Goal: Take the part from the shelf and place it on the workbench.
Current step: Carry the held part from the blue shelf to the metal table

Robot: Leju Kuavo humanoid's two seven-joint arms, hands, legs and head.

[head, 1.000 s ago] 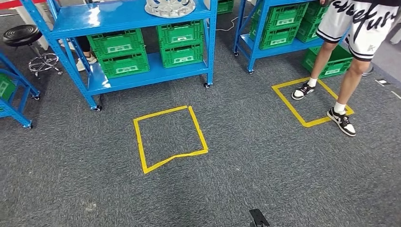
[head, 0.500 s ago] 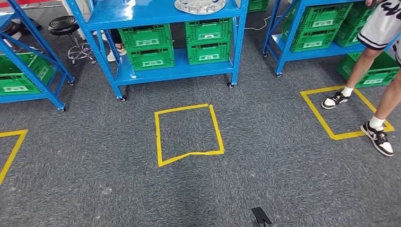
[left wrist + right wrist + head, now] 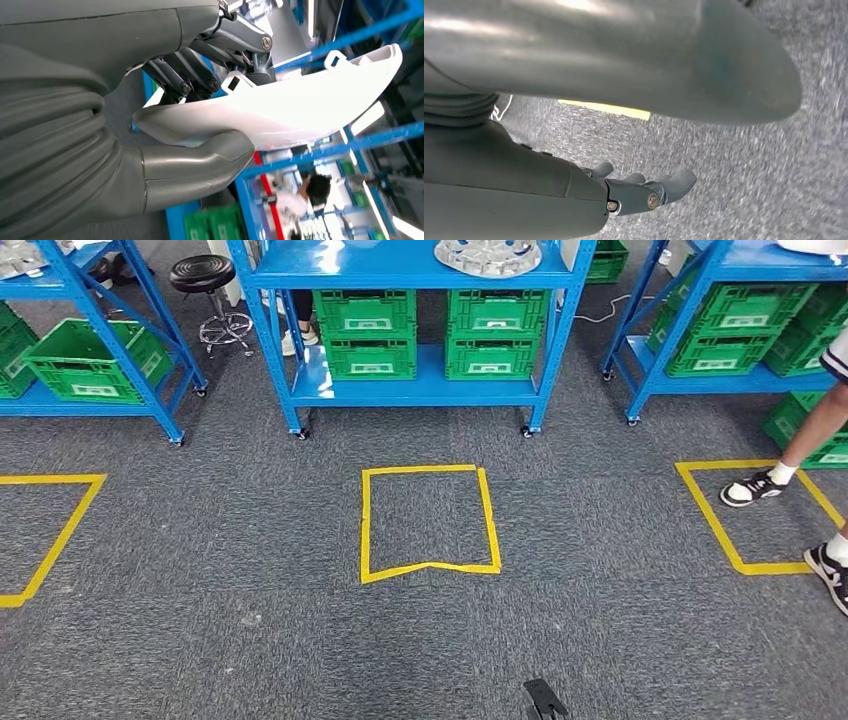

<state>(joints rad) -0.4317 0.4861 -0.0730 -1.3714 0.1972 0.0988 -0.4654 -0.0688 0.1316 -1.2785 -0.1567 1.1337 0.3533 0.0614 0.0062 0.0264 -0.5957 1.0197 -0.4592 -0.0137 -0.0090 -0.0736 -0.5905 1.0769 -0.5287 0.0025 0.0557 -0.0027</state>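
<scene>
Left wrist view: fingers (image 3: 200, 75) clamp white part (image 3: 280, 112).

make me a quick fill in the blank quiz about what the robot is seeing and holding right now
1. The left hand holds a ____ curved part.
2. The crates under the middle shelf are ____.
3. The square taped on the carpet is ____.
4. The stool has a ____ round seat.

Missing words: white; green; yellow; black
</scene>
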